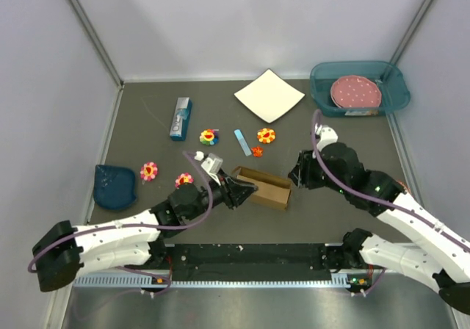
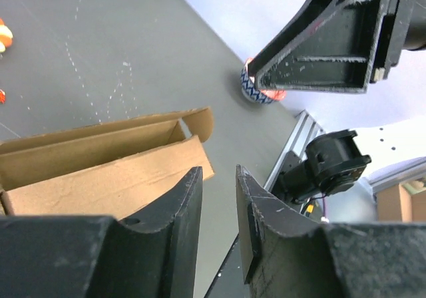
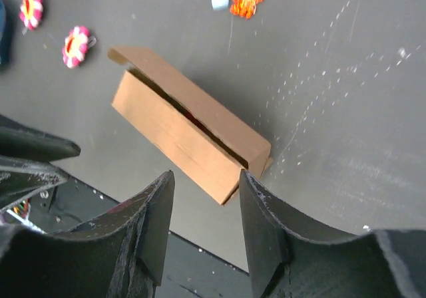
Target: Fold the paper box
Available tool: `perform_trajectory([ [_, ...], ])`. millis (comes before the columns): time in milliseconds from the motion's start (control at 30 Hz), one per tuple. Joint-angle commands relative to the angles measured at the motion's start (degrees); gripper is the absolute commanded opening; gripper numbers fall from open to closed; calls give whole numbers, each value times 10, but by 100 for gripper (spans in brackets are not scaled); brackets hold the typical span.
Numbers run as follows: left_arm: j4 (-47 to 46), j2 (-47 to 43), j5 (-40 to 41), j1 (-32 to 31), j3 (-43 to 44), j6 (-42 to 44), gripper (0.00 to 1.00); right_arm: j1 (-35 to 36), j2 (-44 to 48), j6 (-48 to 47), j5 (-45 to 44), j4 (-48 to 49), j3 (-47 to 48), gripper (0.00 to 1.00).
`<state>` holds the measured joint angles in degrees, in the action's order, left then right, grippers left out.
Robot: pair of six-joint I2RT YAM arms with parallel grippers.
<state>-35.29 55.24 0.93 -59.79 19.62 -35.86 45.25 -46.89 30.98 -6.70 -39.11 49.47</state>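
- The paper box [image 1: 263,188] lies on the table [image 1: 352,138], near its front edge, between the two arms.
- It already stands as a flat rectangular box with its walls up, so most of the folding looks done.
- A dark slit runs along the lid [image 3: 200,105], and one end flap [image 3: 120,54] curls up. Closing and tucking seem to be what is left.
- The left gripper [image 2: 218,178] sits at the box's left end, jaws a little apart and nothing between them.
- The right gripper [image 3: 206,176] hovers over the right end, jaws apart and holding nothing.
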Motion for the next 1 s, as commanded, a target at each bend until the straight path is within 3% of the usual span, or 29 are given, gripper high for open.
perform_trajectory([
  [0,51,-72,15,-3,-26,11,29,-13,-22,-38,-56,-17,75,43],
  [67,65,-98,17,-5,-53,6,23,-65,-76,-51,-21,-18,112,29],
  [100,69,-103,16,-5,-63,-2,15,-85,-100,-57,-7,-17,126,15],
  [200,72,-109,16,-14,-98,-23,4,-131,-195,-75,34,-20,183,0],
  [233,58,-103,15,-21,-107,-27,0,-136,-218,-84,45,-21,196,0],
  [433,-14,-45,26,-42,-145,-42,0,-142,-378,-89,107,-23,274,0],
  [967,-220,246,4,-47,-49,-35,0,-80,-473,-101,128,24,214,0],
])
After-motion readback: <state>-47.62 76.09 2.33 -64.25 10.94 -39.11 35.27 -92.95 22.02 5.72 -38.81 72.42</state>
